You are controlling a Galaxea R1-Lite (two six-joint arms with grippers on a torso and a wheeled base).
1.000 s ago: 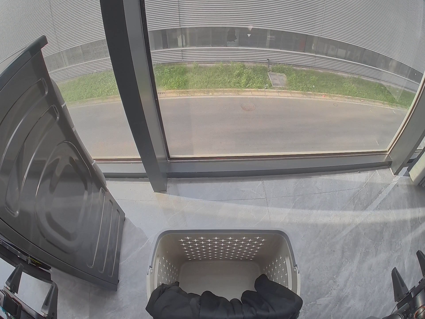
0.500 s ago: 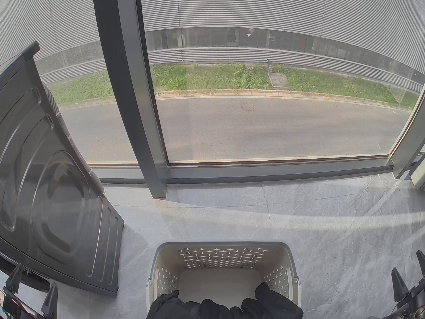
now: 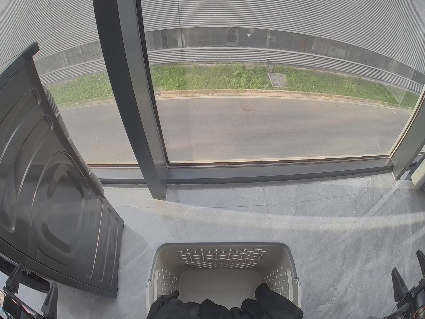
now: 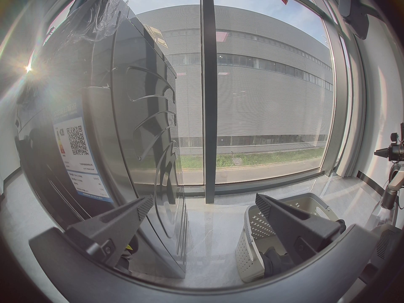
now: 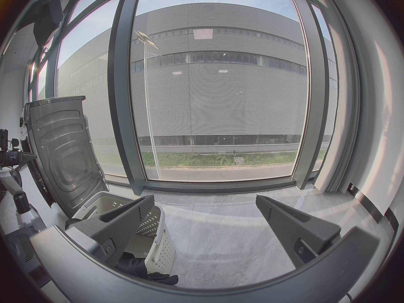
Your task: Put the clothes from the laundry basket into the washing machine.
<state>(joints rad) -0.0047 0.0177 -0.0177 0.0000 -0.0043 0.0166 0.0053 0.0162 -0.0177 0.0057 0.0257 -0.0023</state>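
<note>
Big floor-to-ceiling window with a dark metal frame (image 3: 128,89) out front, pale grey marble-look floor (image 3: 345,235) under it. The dark grey ribbed-panel washing machine (image 3: 53,191) stands on the left, with the cream perforated plastic laundry basket (image 3: 223,255) on the floor near it. Black bundled clothes (image 3: 212,309) hang over the basket's near rim. Left gripper (image 3: 36,278) and right gripper (image 3: 406,262) sit low either side of the basket, both spread wide with nothing in them.

Black clothes (image 3: 271,305), star-perforated cream laundry basket (image 3: 221,258)
</note>
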